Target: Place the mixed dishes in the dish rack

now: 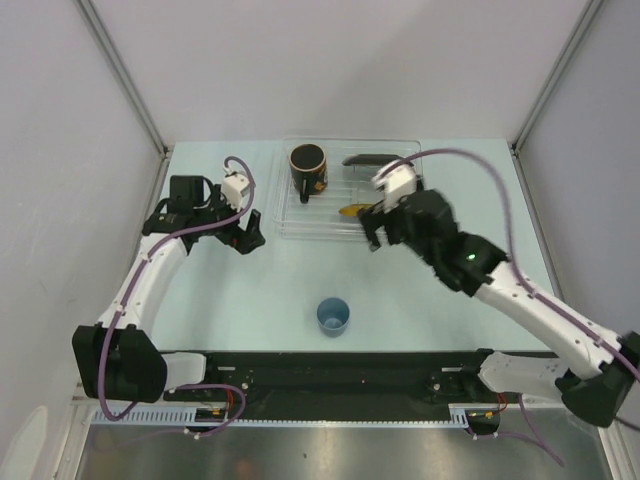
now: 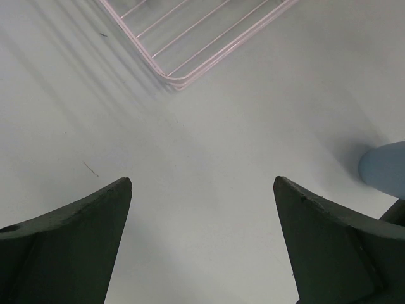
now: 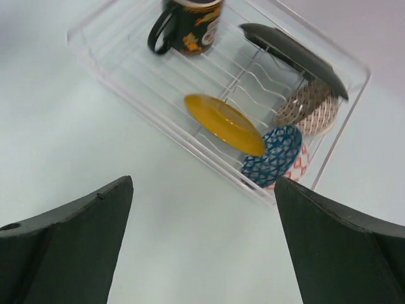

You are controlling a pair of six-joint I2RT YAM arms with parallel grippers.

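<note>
Pale table (image 1: 250,290), clear, perhaps pinkish rack (image 1: 310,218)

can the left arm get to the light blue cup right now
Probably yes. The left gripper is open and empty, and only bare table lies between it and the light blue cup, which stands upright and alone, away from the dish rack.

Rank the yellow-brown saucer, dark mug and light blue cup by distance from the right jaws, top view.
1. The yellow-brown saucer, in the dish rack, beyond the right jaws.
2. The dark mug, rack's far left, and light blue cup, on the table's near side: too close to call.
</note>
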